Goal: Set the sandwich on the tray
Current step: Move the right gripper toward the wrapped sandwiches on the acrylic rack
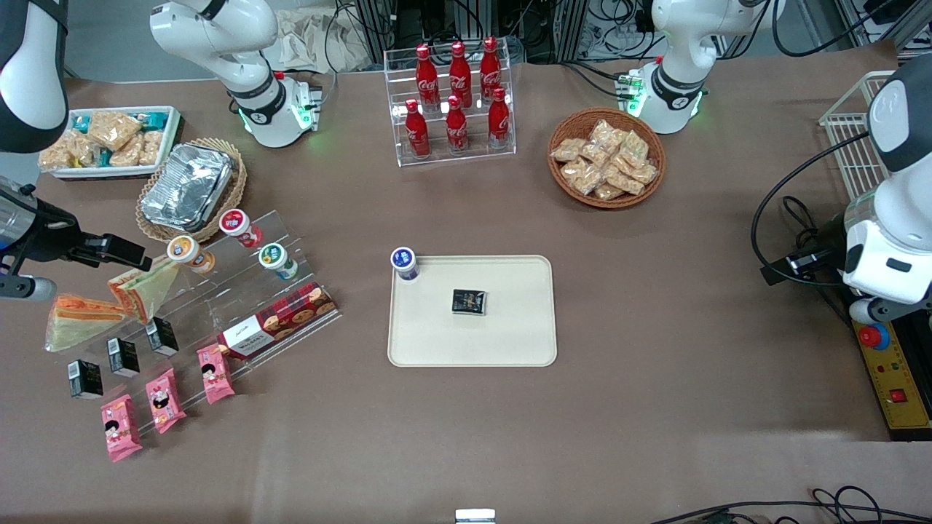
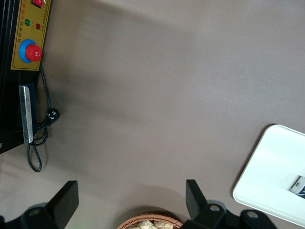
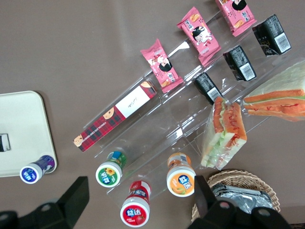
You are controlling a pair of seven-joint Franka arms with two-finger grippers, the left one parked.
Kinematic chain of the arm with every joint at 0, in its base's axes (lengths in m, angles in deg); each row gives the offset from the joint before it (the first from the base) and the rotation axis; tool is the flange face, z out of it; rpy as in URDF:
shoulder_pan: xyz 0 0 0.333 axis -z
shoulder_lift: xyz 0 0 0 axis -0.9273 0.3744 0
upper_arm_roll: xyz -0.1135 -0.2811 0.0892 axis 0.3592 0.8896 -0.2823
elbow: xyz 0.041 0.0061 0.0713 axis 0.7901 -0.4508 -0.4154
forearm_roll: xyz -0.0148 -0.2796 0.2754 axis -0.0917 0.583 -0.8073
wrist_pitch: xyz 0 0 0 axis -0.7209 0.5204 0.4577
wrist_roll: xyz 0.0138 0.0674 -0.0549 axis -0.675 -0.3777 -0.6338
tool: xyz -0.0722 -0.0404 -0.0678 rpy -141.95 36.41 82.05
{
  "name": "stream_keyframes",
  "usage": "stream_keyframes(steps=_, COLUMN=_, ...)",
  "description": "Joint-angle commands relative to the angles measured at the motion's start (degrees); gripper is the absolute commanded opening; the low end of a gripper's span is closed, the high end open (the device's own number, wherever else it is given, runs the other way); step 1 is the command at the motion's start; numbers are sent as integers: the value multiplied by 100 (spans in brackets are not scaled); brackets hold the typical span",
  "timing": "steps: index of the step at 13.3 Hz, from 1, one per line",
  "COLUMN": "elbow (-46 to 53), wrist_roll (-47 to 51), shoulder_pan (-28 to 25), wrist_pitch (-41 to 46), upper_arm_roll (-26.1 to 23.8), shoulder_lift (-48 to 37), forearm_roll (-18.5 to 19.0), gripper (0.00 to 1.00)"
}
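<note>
Well below the matt black gripper (image 3: 138, 202), the sandwich (image 3: 224, 133) sits in clear glossy wrap on a transparent acrylic stepped stand (image 3: 183, 131); the foil tray (image 3: 240, 194) close by is crinkled, shiny metal in a woven wicker basket (image 3: 245, 179). Well away from the gripper, the tray (image 1: 510, 335) looks smooth, matt cream plastic; the table (image 1: 655, 407) under everything is dull brown, cloth-like.

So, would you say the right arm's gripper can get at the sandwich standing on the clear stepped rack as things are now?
Probably yes. The gripper hangs open well above the sandwich, with nothing between them. The orange-lidded cup stands close beside the sandwich, and a second sandwich lies next to it, so a finger might brush either.
</note>
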Motion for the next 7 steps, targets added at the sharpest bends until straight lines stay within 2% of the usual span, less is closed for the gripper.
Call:
stream_keyframes(steps=1, elbow=291, wrist_roll=-14, shoulder_pan=52, wrist_pitch=151, upper_arm_roll=-38, shoulder_lift=99, forearm_roll=-12, gripper=98)
stream_keyframes(steps=7, elbow=292, wrist_roll=-5, shoulder_pan=52, wrist_pitch=160, upper_arm_roll=-38, shoulder_lift=81, forearm_roll=-21, gripper=98)
